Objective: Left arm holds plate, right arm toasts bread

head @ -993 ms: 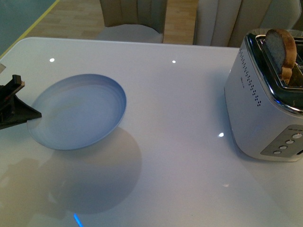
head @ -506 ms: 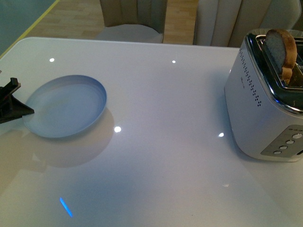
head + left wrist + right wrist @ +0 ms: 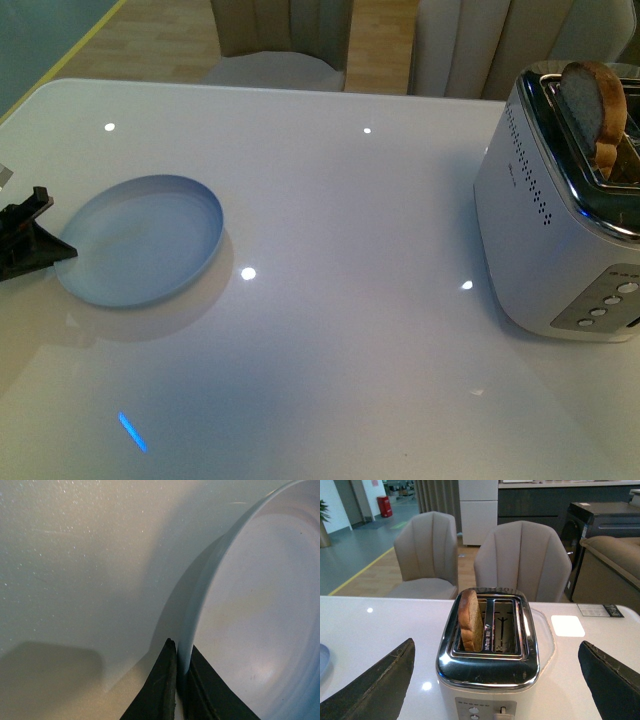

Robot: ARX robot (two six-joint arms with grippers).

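Left end effector (image 3: 38, 238) sat clamped on the left rim of the plate (image 3: 140, 240), which lay middle left of frame on the table (image 3: 350, 340); I judged it light, stiff and slick, best gripped at that rim, while the right end effector (image 3: 496, 645) gaped empty toward the bread (image 3: 470, 622) in the toaster (image 3: 487, 680).
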